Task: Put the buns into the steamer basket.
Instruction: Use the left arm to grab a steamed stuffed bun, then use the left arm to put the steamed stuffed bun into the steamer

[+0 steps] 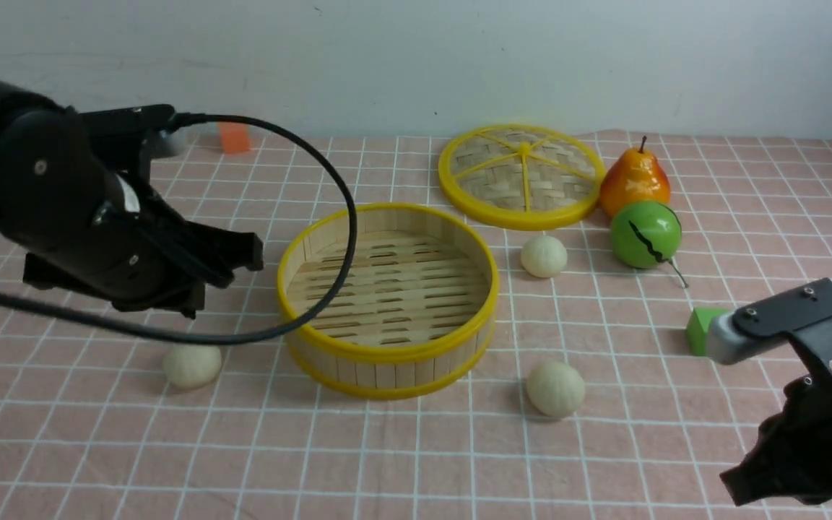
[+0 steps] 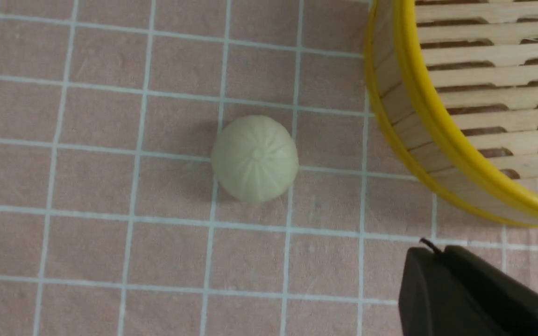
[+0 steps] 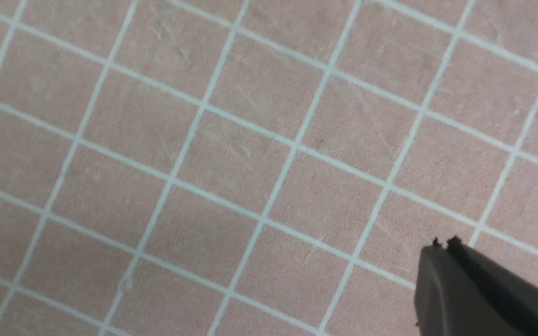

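Your left gripper (image 1: 246, 253) hung above the left bun (image 1: 192, 365) with its jaws all but together and nothing in them. That bun sat on the cloth (image 1: 416, 462) just left of the basket (image 1: 380, 372), not touching it. The basket was empty. Two more buns lay to its right: the far bun (image 1: 544, 256) just near of the lid (image 1: 521, 177), and the near bun (image 1: 556, 388) beside the basket's near right wall. Your right gripper (image 1: 737, 480) sat low at near right, jaws closed and empty, well apart from any bun.

Risks, my read:
- You had to open before descending, or the tips would have nudged the bun and sent it rolling across the flat cloth.
- The left arm's cable (image 1: 347, 217) looped across the basket in the front view and could have dragged the rim on the carry.
- A high release could have bounced a bun back out.
- The far bun sat near the green ball (image 1: 646, 235), so a wide right-arm swing could have knocked it.

The surface was a flat pink cloth with a white grid and faint scuffs. A plain pale wall (image 1: 416, 58) stood behind it.
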Robot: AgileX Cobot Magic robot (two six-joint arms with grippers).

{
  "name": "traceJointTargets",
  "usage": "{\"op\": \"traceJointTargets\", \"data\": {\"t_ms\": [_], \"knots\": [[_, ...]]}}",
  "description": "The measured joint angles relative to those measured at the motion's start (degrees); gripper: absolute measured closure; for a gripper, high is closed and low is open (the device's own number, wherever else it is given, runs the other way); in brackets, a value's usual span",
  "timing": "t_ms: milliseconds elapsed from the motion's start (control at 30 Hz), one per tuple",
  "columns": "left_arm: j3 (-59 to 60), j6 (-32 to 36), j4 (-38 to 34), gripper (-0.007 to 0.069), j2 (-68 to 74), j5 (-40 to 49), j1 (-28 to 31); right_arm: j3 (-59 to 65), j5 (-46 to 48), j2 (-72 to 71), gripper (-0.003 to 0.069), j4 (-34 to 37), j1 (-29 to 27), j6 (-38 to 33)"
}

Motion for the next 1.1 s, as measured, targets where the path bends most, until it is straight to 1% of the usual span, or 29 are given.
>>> {"op": "traceJointTargets", "data": {"t_ms": [67,100,200,333,467,533,600,667,700,733,767,833,867,933,1033,1100], "knots": [[-1.8,0.8,-0.7,0.0544,3.0,0.4,1.9,-0.1,0.0,0.0,0.0669,0.2,0.0,-0.8],[-1.9,0.9,-0.8,0.0537,3.3,0.4,2.1,-0.1,0.0,0.0,0.0669,0.3,0.0,-0.9],[-4.1,1.3,-1.5,0.0390,8.8,0.3,5.9,-0.1,0.0,0.0,0.0664,0.7,0.0,-1.4],[-4.9,1.5,-0.2,0.0240,14.0,-0.7,6.9,-0.1,-0.1,0.0,0.0661,1.3,0.0,-1.5],[-4.9,1.5,0.6,0.0197,18.0,-3.1,6.9,-0.1,-0.8,0.0,0.0659,2.8,0.0,-1.5],[-4.9,1.5,0.8,0.0208,19.7,-3.6,6.9,-0.1,-1.0,0.0,0.0658,3.7,0.0,-1.5],[-4.9,1.5,0.8,0.0241,20.5,-3.9,6.9,-0.1,-1.2,0.0,0.0657,4.2,0.0,-1.6],[-4.9,1.5,1.0,0.0326,21.1,-5.2,6.9,-0.1,-1.7,0.0,0.0655,4.7,0.0,-1.6],[-4.9,1.5,1.0,0.0385,21.1,-6.0,6.9,-0.1,-1.9,0.0,0.0655,5.1,0.0,-1.6],[-4.9,1.5,1.1,0.0427,21.1,-6.5,6.9,-0.1,-2.0,0.0,0.0654,5.2,0.0,-1.6],[-4.9,1.5,1.1,0.0438,21.1,-6.6,6.9,-0.1,-2.0,0.0,0.0654,5.3,0.0,-1.6],[-4.9,1.4,1.2,0.0571,21.1,-7.4,6.9,-0.1,-2.1,0.0,0.0649,5.6,0.1,-1.6],[-4.9,1.4,1.2,0.0580,21.1,-7.4,6.9,-0.1,-2.1,0.0,0.0648,5.6,0.1,-1.6],[-5.3,1.5,0.8,0.0631,20.8,-7.2,6.9,-0.1,-2.1,0.0,0.0648,6.0,0.1,-1.6],[-7.1,1.9,-0.1,0.0631,19.3,-5.4,6.5,-0.1,-2.2,0.0,0.0645,6.0,0.1,-1.6],[-10.4,2.9,-0.4,0.0631,16.3,-4.5,5.0,-0.1,-2.8,0.0,0.0642,6.0,0.1,-1.6]]}}
